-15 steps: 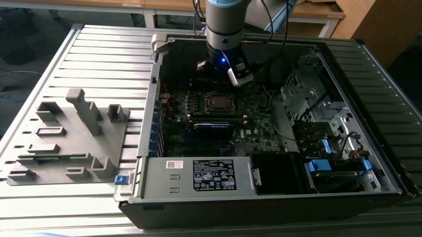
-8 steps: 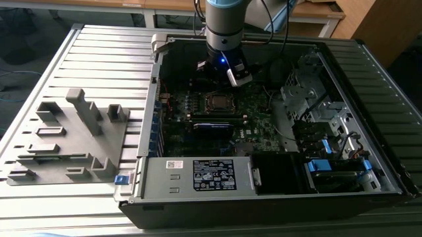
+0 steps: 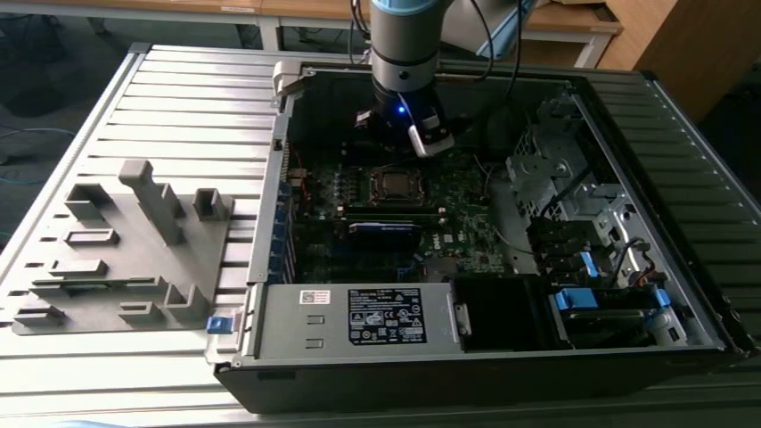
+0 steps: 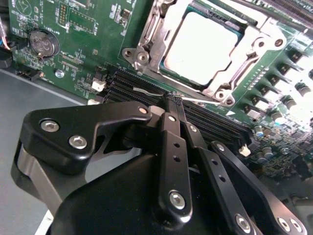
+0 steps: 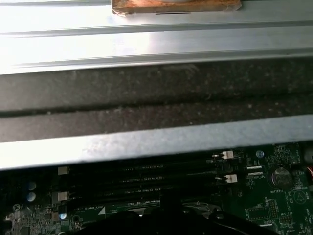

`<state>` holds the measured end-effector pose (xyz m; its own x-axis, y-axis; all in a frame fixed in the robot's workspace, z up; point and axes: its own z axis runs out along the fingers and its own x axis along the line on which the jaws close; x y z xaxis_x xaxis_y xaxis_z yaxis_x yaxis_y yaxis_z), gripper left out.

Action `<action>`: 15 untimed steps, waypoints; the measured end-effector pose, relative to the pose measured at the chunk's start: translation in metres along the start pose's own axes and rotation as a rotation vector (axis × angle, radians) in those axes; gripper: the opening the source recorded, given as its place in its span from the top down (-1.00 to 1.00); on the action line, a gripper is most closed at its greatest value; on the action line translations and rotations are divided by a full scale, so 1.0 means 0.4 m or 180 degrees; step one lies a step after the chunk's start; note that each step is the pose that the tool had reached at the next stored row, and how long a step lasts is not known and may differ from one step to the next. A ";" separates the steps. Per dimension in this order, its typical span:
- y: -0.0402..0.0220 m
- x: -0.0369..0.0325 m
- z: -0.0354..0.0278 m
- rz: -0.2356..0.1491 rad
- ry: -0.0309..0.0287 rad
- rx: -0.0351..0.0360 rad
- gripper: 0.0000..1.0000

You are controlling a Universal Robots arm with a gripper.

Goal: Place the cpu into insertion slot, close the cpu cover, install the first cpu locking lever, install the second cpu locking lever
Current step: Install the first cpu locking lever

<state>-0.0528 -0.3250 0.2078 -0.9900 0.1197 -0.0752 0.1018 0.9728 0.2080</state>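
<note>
— Ribbed grey metal table (image 3: 178, 107), open black computer case (image 3: 476, 388) lying on it, green circuit board (image 3: 476, 223) on the case floor. Where's the chip?
— Small flat square cpu with the dull grey metal top (image 4: 203, 49) is seated in the square silver-rimmed insertion slot (image 3: 393, 184). That's about mid-board, toward the case's far wall.
— Cover?
— Thin shiny silver cpu cover (image 4: 258, 41), a square frame, lies flat over the chip's edges, and the grey top shows through its window. Down, I judge, so it can clamp the chip once the levers hold it.
— Pincer?
— Black two-finger gripper (image 4: 174, 100): fingers pressed together, no gap at the tips. Tips sit at the socket edge nearest the long black memory slots (image 4: 220, 125), right where a thin silver wire locking lever (image 4: 146, 91) runs along that edge.
— Holding the lever?
— Can't tell. The wire passes behind the tips, so it may be pinched or only touched. Closed fingers make a narrow point, which would suit pushing a thin wire.
— Anything else?
— Grey moulded parts tray (image 3: 119, 259) on the table beside the case's side wall, at the exterior view's left, well apart from the arm.
</note>
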 end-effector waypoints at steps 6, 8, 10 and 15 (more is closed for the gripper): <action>0.000 0.000 0.001 0.0047 -0.0010 0.0003 0.79; 0.000 0.000 0.001 0.0123 -0.0026 0.0010 0.79; 0.000 0.000 0.002 0.0188 -0.0040 0.0015 0.79; 0.002 0.000 0.003 0.0221 -0.0047 0.0017 0.79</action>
<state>-0.0528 -0.3240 0.2068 -0.9789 0.1898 -0.0752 0.1708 0.9631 0.2080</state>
